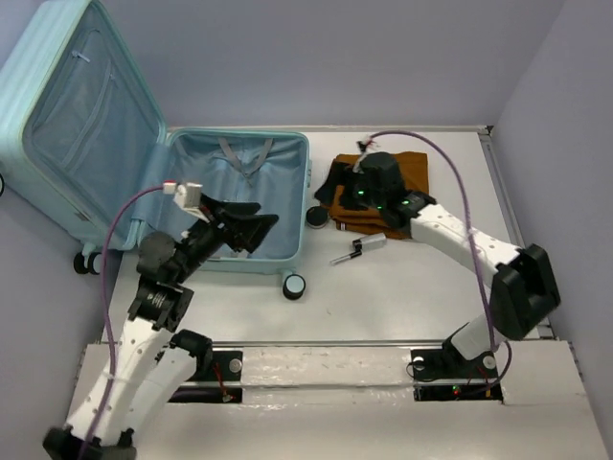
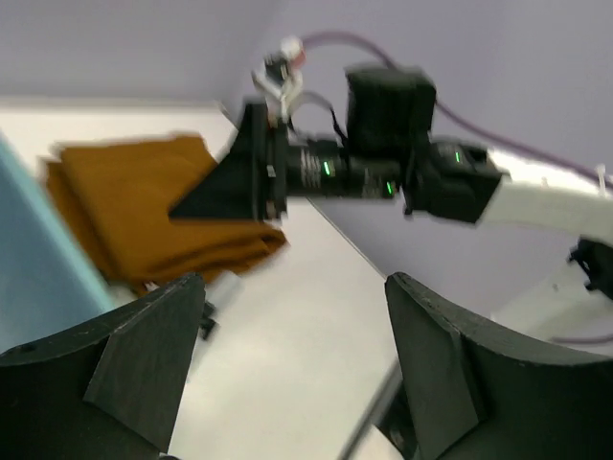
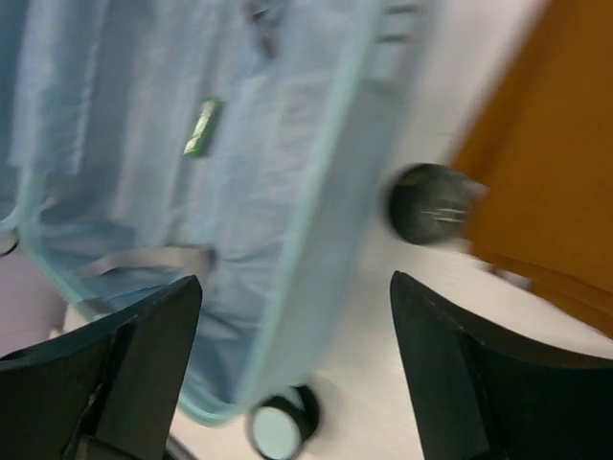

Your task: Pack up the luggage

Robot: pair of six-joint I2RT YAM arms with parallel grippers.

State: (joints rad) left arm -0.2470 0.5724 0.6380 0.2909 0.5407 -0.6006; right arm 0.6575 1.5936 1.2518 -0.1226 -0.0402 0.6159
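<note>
- We see the overhead view evenly and brightly lit from above; it is sharp, and the white table (image 1: 402, 297) stays bright yet detailed.
- Shadows are soft and faint, as under the right arm (image 1: 460, 240) and beside the open luggage (image 1: 278, 196).
- In the left wrist view, motion blur smears the brown cloth (image 2: 144, 206); the left gripper (image 2: 295, 297) looks dark and soft-edged.
- We find the right wrist view blurrier still, with the luggage lining and a caster wheel (image 3: 283, 431) streaked diagonally.
</note>
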